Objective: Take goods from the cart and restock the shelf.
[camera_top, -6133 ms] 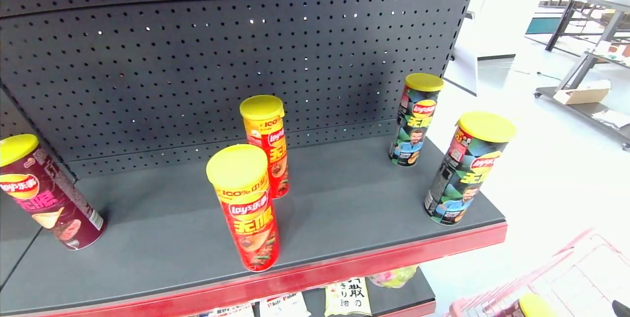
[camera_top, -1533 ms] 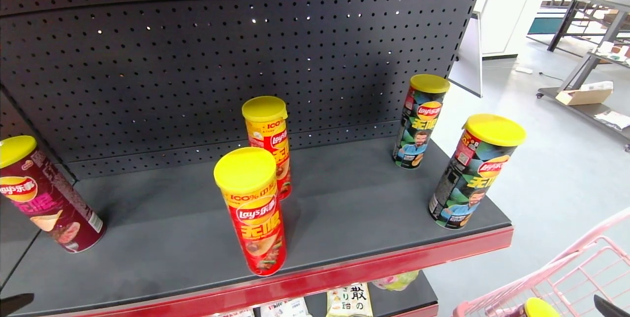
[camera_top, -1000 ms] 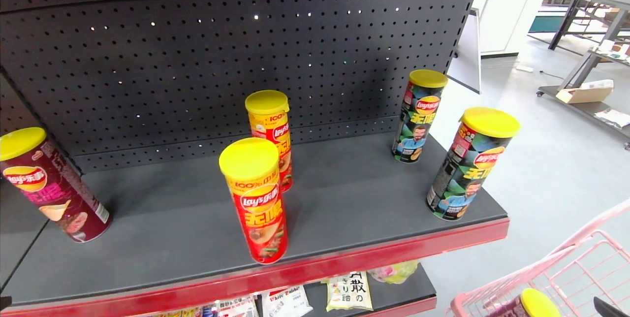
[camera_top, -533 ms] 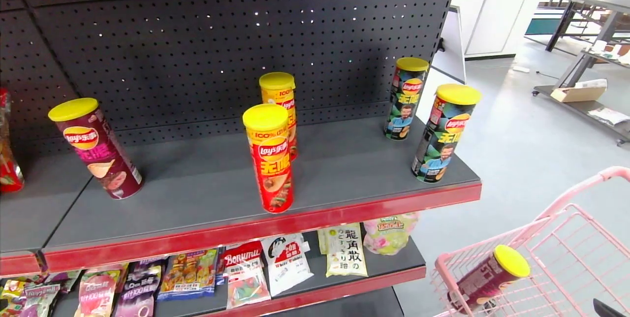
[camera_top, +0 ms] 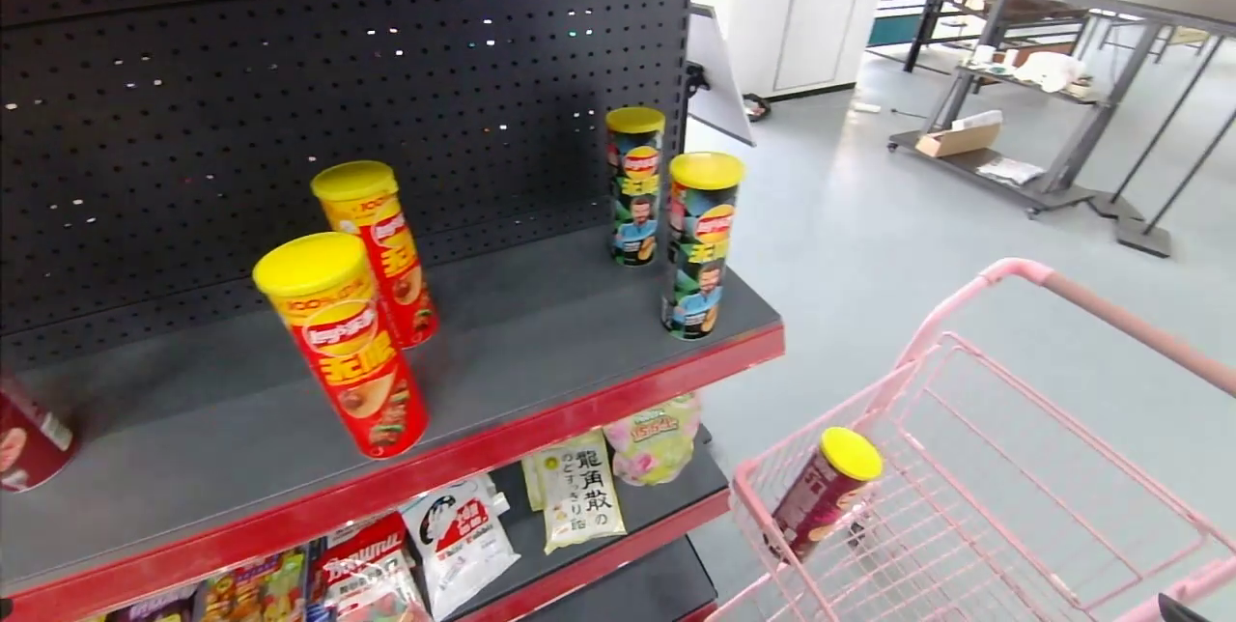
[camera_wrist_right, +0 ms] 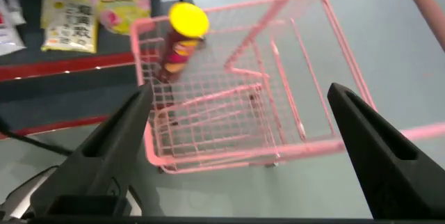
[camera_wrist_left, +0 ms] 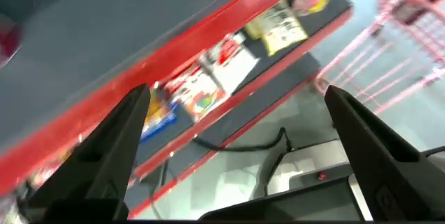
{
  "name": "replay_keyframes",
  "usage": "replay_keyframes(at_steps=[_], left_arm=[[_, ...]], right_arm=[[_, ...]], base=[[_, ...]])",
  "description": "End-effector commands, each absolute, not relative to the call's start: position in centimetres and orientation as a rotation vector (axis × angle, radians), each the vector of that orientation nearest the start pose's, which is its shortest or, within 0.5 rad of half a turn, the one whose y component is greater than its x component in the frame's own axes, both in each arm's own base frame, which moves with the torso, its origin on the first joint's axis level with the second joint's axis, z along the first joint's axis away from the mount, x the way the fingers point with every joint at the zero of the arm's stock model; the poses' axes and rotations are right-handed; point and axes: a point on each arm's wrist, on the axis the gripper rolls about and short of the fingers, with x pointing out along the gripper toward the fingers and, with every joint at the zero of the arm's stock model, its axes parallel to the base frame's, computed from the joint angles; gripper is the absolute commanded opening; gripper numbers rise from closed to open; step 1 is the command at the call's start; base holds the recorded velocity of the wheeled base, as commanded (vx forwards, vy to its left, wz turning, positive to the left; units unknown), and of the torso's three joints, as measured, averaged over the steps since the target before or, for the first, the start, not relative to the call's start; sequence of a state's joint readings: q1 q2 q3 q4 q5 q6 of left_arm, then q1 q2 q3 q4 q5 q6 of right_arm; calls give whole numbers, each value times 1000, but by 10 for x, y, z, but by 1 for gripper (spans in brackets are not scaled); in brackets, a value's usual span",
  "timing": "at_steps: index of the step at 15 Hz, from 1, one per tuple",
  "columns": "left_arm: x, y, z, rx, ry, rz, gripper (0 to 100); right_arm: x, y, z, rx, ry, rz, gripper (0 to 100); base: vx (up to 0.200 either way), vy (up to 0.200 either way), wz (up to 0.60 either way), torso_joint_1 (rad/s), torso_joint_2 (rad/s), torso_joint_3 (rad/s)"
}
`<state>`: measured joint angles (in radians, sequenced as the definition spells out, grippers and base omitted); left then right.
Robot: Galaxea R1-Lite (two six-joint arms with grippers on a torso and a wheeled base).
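Note:
A dark shelf (camera_top: 541, 332) with a red front edge carries two red chip cans (camera_top: 343, 342), two green-and-black cans (camera_top: 700, 245) and a maroon can (camera_top: 24, 443) at its far left. To its right stands a pink wire cart (camera_top: 1110, 313). Another maroon can with a yellow lid (camera_top: 821, 492) leans in the cart's near corner. My right gripper (camera_wrist_right: 240, 147) hangs open above the cart (camera_wrist_right: 229, 156), with that can (camera_wrist_right: 179, 43) beyond its fingers. My left gripper (camera_wrist_left: 236, 147) is open and holds nothing, low in front of the shelf's red edge (camera_wrist_left: 174, 57).
Snack bags (camera_top: 570, 492) lie on the lower shelf, also under my left gripper (camera_wrist_left: 208, 92). The pegboard back wall (camera_top: 338, 71) closes the shelf behind. Grey floor (camera_top: 869, 245) lies open to the right. A metal rack (camera_top: 1043, 149) stands far back.
The head camera has swung right and pulled back, so the shelf slid left and the cart with its maroon can came into full sight. The cans themselves stand as before.

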<state>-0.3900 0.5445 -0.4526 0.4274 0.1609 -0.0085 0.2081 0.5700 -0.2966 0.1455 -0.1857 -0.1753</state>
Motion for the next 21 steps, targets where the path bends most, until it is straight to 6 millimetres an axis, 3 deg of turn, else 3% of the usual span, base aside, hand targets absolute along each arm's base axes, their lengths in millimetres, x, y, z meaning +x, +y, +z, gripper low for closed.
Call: replay_keyframes(at_steps=[1, 7, 12, 21], left_arm=[[12, -1, 164, 130, 494, -224, 100], [1, 3, 162, 115, 439, -236, 100], [-9, 8, 151, 128, 397, -242, 100], [-16, 10, 143, 119, 364, -241, 100]], right_arm=[[31, 2, 146, -255, 413, 59, 100], [27, 1, 143, -255, 405, 37, 100], [15, -1, 127, -265, 384, 39, 100], [15, -1, 124, -266, 393, 43, 100]], base=[[0, 0, -600, -2, 2, -2], [0, 0, 0, 0, 0, 0], [0, 0, 0, -135, 323, 183], [0, 0, 0, -142, 355, 210]])
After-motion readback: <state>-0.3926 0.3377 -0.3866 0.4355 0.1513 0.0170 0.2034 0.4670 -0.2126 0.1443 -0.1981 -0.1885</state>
